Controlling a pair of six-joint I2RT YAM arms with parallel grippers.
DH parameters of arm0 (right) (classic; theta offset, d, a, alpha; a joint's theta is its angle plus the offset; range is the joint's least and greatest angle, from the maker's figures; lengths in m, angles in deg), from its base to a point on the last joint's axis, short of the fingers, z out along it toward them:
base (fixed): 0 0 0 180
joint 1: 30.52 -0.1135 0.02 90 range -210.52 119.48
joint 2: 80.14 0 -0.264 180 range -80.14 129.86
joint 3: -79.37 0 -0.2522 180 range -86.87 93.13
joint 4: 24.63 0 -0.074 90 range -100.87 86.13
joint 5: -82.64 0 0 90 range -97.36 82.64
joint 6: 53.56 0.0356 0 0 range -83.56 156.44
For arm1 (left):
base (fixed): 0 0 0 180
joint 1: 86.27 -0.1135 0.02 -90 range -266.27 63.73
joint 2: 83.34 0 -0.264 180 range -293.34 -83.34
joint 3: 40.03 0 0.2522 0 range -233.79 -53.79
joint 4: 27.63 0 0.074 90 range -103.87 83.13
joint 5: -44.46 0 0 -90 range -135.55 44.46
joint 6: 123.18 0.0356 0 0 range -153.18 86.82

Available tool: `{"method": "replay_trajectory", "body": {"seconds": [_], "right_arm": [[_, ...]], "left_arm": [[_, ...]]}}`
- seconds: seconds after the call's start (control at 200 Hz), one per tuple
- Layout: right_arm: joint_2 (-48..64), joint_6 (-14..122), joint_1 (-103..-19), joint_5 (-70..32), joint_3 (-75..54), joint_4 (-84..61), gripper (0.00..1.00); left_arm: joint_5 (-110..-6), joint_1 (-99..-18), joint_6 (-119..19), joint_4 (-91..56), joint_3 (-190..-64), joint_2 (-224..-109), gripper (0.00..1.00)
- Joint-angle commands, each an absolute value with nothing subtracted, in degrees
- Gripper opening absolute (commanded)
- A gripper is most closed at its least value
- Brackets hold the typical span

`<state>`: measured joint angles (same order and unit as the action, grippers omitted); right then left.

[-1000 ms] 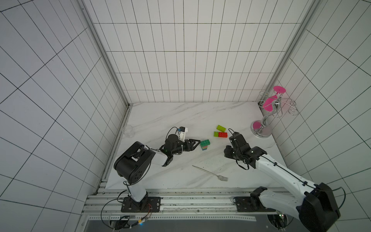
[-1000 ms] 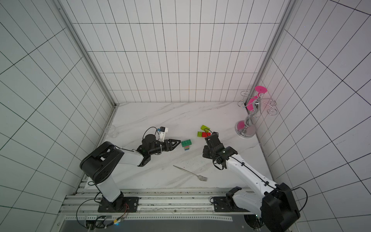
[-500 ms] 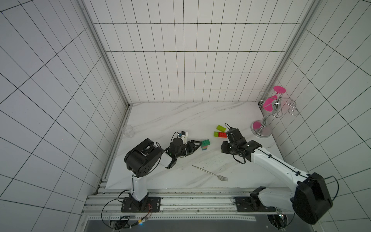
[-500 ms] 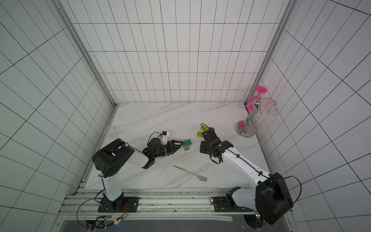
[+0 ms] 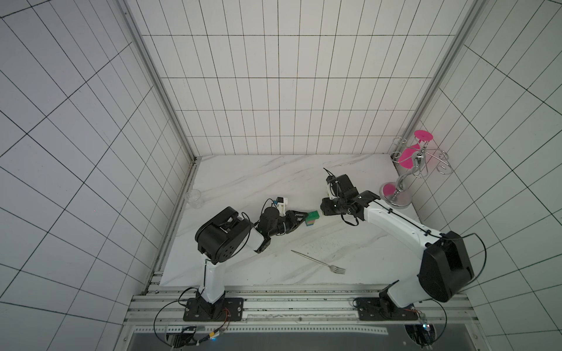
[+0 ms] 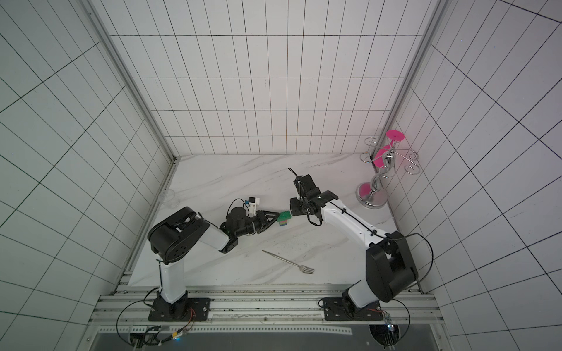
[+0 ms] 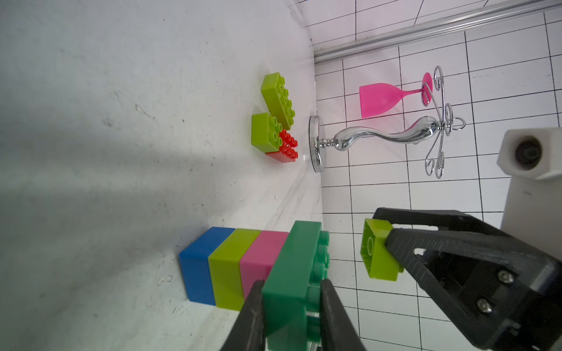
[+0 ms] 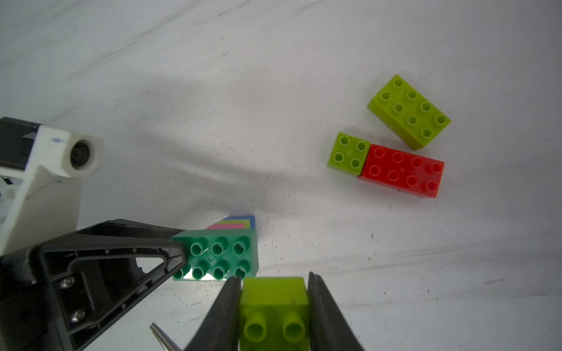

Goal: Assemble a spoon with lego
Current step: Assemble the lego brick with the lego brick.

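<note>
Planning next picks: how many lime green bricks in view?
4. One lime brick held by the right gripper; one in the stack between blue and pink; a small one against the red brick; a long one nearby.

left gripper clamped, right gripper clamped, tips close together

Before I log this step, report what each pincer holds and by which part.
Left pincer pinches the dark green brick by its overhanging end, top and underside. Right pincer grips a small lime brick by opposite side walls.
</note>
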<state>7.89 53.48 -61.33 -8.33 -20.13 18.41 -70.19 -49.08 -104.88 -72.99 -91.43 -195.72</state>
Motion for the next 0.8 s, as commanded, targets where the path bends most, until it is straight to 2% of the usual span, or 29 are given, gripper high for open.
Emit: {"method": "replay_trajectory", "body": {"seconds": [0.0,0.16,0.795], "right_arm": [[10.4,50.0,-63.3,-6.4,-16.0,22.8,0.23],[12.6,48.9,-63.9,-8.6,-16.4,20.3,0.23],[16.6,46.9,-63.3,-4.5,-16.8,18.9,0.21]], "left_arm": [[-70.9,-48.8,-104.0,-69.8,-92.4,-195.8,0.23],[-71.9,-49.0,-103.5,-68.0,-93.3,-195.8,0.23],[-73.4,-49.5,-104.0,-68.7,-93.2,-197.1,0.22]]}}
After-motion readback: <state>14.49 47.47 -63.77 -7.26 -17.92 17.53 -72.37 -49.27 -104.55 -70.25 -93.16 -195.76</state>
